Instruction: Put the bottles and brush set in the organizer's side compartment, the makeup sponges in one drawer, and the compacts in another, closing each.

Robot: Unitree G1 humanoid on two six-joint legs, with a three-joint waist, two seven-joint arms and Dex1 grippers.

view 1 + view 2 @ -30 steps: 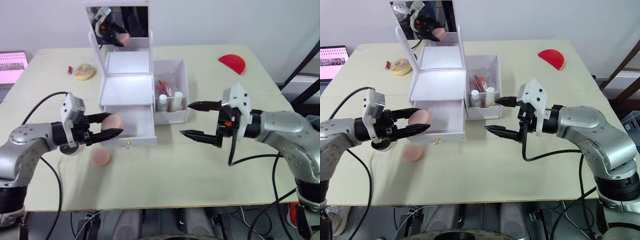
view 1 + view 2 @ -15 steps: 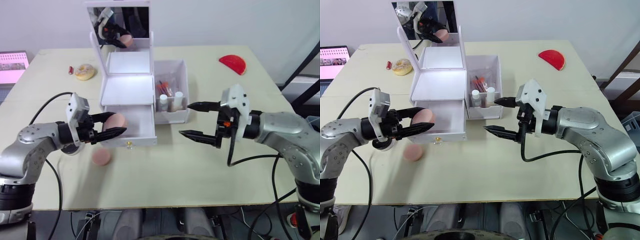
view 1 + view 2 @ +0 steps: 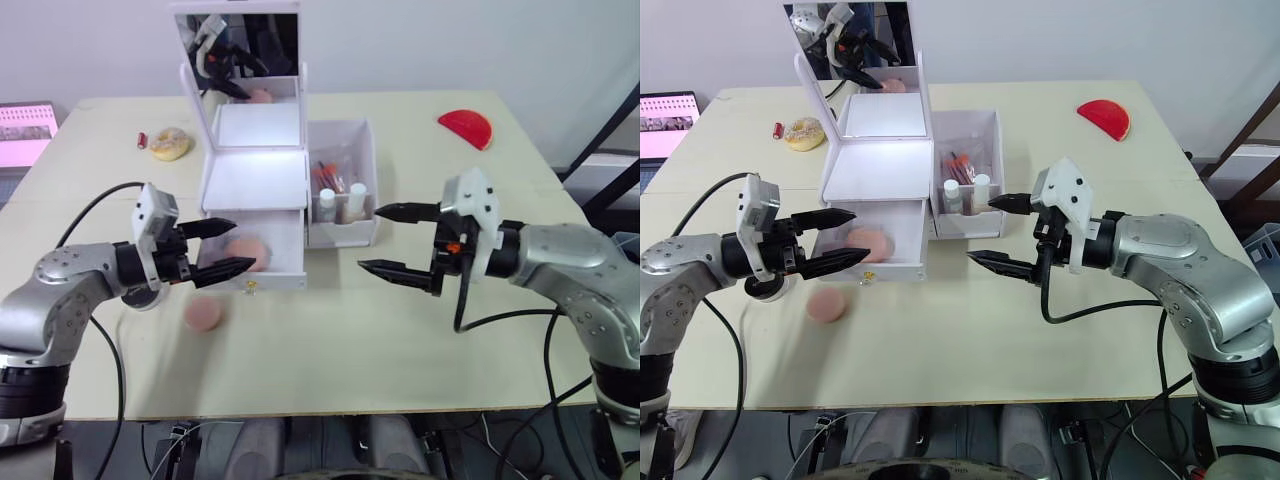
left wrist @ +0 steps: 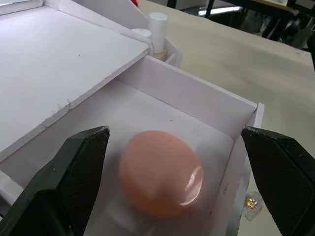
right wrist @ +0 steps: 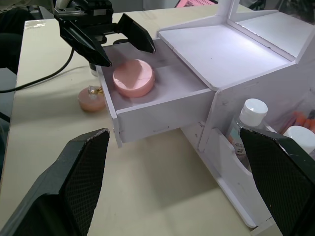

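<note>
Left wrist view: makeup sponge (image 4: 161,173) lies in open drawer (image 4: 206,105), between left gripper (image 3: 220,247) fingers, spread, untouched. Right gripper (image 3: 396,241): fingers spread, empty.

Two pink makeup sponges on show: one sponge (image 3: 244,251) lying in the organizer's (image 3: 252,180) open drawer (image 3: 262,250), a second sponge (image 3: 203,315) on the counter (image 3: 330,340) just in front of that drawer. Two white-capped bottles (image 3: 326,205) stand in the organizer's side compartment (image 3: 341,190). One doughnut-shaped thing (image 3: 167,143) and one red half-round piece (image 3: 466,127) sit to either side of the organizer.
</note>
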